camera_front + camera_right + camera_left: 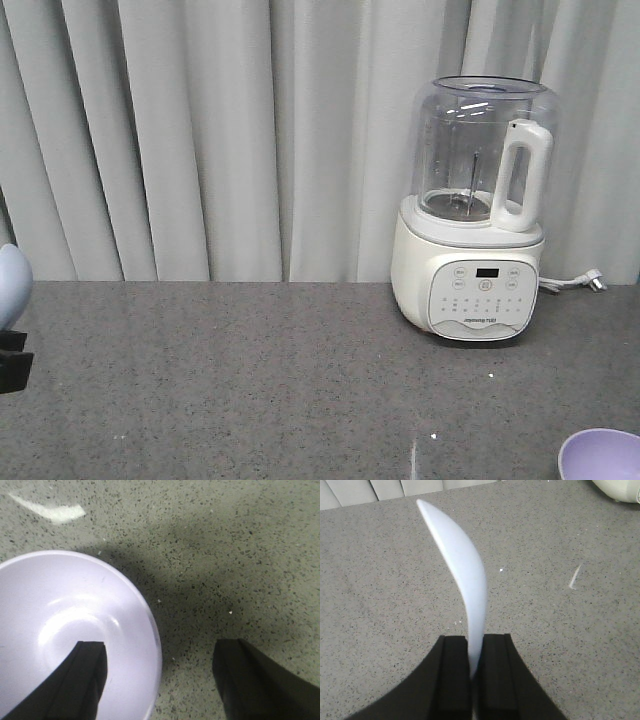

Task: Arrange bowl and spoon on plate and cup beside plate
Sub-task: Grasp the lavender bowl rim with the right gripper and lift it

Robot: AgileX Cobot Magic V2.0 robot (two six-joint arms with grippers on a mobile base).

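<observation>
The plate (465, 570) is being gripped edge-on by the left jaws. The rim of the bowl (60, 630) is being straddled by the open right jaws.

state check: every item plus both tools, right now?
left tool: shut on plate rim.
plate: held on edge.
right tool: open, straddling bowl rim.
bowl: upright, empty, on the counter.
blender: upright, jar empty.
</observation>
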